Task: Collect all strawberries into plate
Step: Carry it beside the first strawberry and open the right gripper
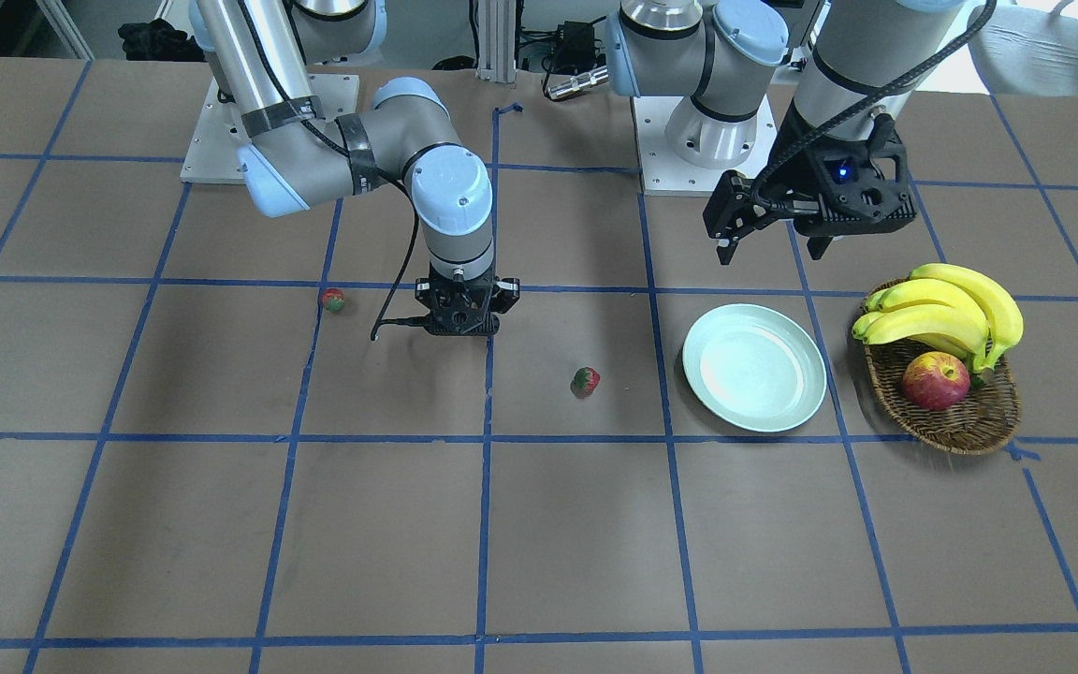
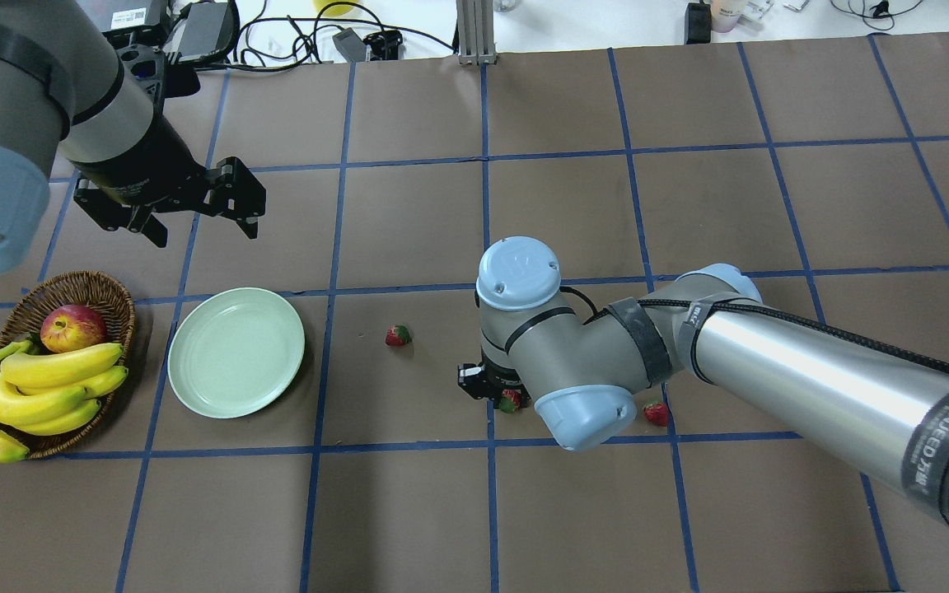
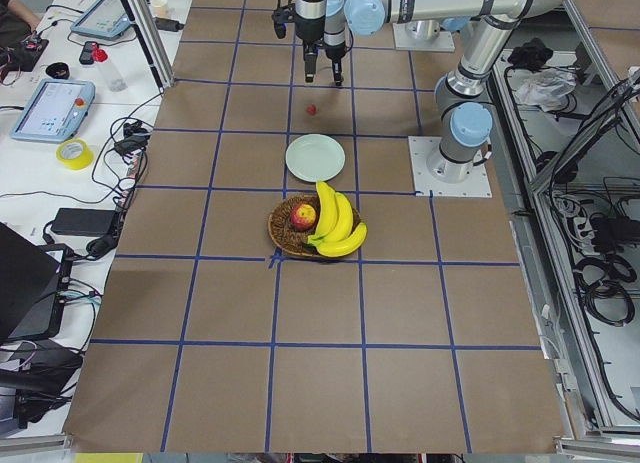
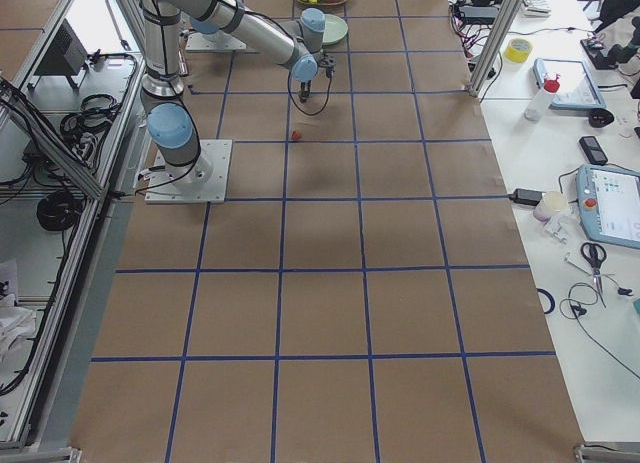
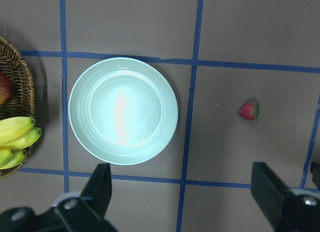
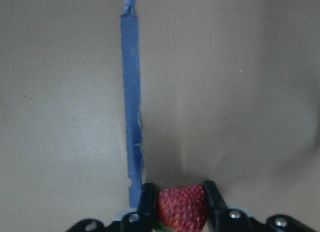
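Step in hand: the grasp of the first of three berries. Plate [image 2: 236, 352] is bare, nothing collected yet.

My right gripper [image 6: 179, 189] is down at table level, mid-counter and nearer the robot-side edge than the operators' edge. Its fingers sit one on each side of the pinched strawberry [image 6: 182, 209], tight against it. I judge the grip is made. Can't tell whether the berry is off the surface yet.

Second strawberry [image 2: 397, 335] lies loose between the right gripper and the plate, apart from both. Third strawberry [image 2: 656, 413] lies loose on the other side of that gripper, toward the counter's right end, partly tucked under the arm's elbow in the overhead view.

My left gripper [image 5: 181, 177] hangs in the air, fingers spread wide and holding nothing. It is above the counter just to the robot-edge side of the plate, with the plate and second strawberry in its wrist view.

Plate sits toward the counter's left end from the berries. Just beyond it that way is the wicker basket [image 2: 116, 290] with bananas [image 2: 30, 395] and an apple [image 2: 72, 327]. Leave those alone.

Next move, my call: lift straight up, then carry toward the left end, passing over the second strawberry without clipping it. Release low over the plate centre so the berry doesn't roll off the rim. Mind the left gripper parked by the plate.
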